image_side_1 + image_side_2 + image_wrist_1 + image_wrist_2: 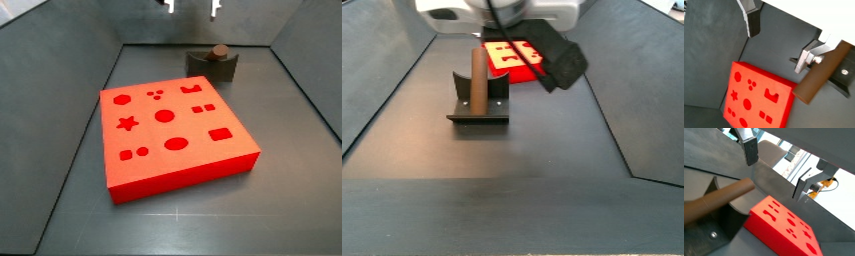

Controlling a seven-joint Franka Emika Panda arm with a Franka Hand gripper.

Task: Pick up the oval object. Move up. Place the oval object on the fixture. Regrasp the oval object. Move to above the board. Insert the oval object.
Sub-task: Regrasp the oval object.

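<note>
Oval object (474,78) leaning on fixture (478,112), gripper (193,8) empty above, board (174,125) nearby

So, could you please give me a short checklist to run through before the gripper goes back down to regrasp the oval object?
1. Oval object seated on the fixture: ok, it rests there in a side view.
2. Gripper empty: ok, nothing sits between the fingers in both wrist views.
3. Jaws open wide enough: ok, they stand well apart.
4. Gripper above the oval object: cannot tell exactly; it is raised near the fixture, alignment unclear.
5. Board holes unobstructed: ok, the red top shows nothing lying on it.
6. Oval object steady on the fixture: cannot tell from one moment.
</note>
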